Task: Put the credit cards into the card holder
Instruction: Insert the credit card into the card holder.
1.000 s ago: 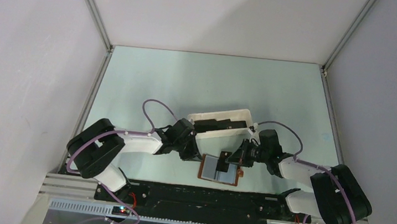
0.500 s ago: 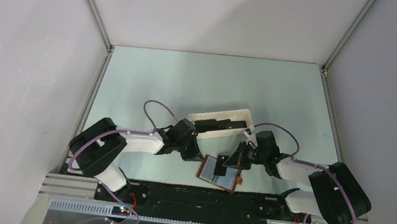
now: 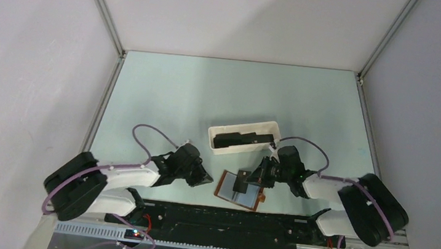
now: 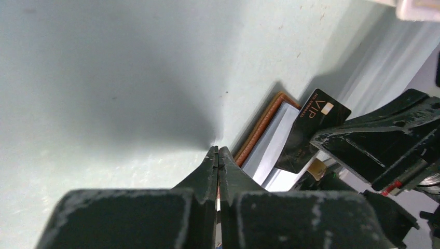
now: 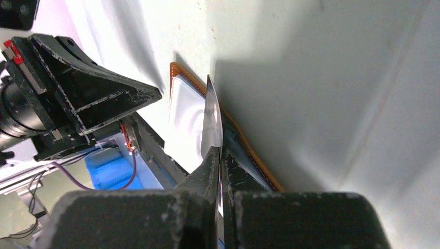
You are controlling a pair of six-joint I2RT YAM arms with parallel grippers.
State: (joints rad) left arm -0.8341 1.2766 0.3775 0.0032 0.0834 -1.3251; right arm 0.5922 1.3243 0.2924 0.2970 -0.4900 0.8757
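Note:
The card holder (image 3: pixel 246 196) lies open and flat near the table's front edge, brown rim round pale grey-blue pockets. My right gripper (image 3: pixel 250 178) is shut on a black credit card (image 3: pixel 240 181) marked VIP and holds it tilted over the holder's inner pockets. In the right wrist view the card (image 5: pixel 211 116) stands edge-on out of the gripper (image 5: pixel 220 151), above the holder (image 5: pixel 184 106). My left gripper (image 3: pixel 207 179) is shut with nothing in it, its tip (image 4: pixel 218 150) just left of the holder's brown edge (image 4: pixel 262 129). More dark credit cards (image 3: pixel 238 140) lie in a white tray.
The white oblong tray (image 3: pixel 245 128) stands just behind the card holder, mid-table. The black base rail (image 3: pixel 220 218) runs along the near edge, right in front of the holder. Grey walls close in the table on the left, right and back.
My left arm has drawn back to the left, its gripper staying shut and leaving the holder's corner. The right gripper has carried the card lower and leftward over the holder.

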